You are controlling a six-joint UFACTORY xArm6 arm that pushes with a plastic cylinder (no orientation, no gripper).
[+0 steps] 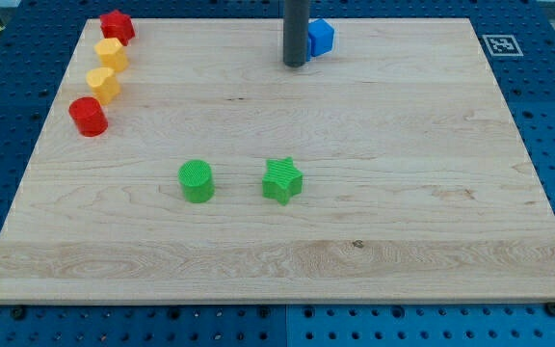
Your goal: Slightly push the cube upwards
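Note:
A blue cube (321,37) sits near the view's top edge of the wooden board (277,241), a little right of centre. My dark rod comes down from the view's top, and my tip (295,64) rests on the board just left of and slightly below the cube. The rod hides most of a second blue block, between it and the cube.
A green cylinder (197,181) and a green star (282,180) stand near the board's middle. At the view's upper left stand a red block (117,25), two yellow blocks (111,54) (103,84) and a red cylinder (89,116). A marker tag (500,44) lies off the board's top right corner.

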